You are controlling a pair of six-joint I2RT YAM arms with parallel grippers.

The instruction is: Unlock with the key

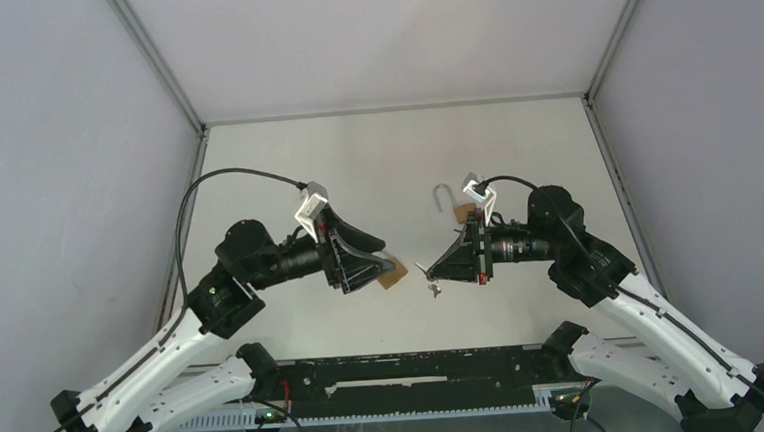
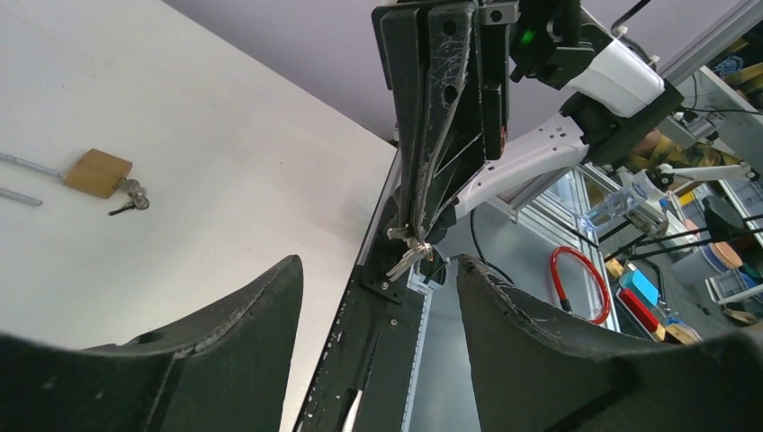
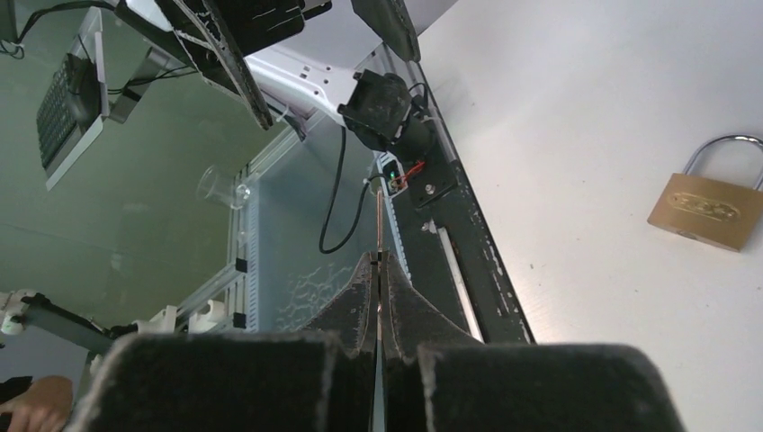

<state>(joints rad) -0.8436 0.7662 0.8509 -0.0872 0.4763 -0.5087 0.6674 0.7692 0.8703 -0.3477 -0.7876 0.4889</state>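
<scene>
Left gripper (image 2: 378,263): jaws apart, empty.
Right gripper (image 1: 431,270): clamped on small silver keys (image 2: 411,255).
Brass padlock with steel shackle (image 3: 708,210): on white table (image 3: 585,135).

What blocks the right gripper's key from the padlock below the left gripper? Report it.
Nothing visible. Only bare table lies between the key, pinched in the right gripper, and the padlock. The open left gripper hovers high above the padlock, not in the path. A second padlock lies off to the side.

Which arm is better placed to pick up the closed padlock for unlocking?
Left. The left claw is open, empty and high above the closed padlock, while the right claw is shut on the key.
</scene>
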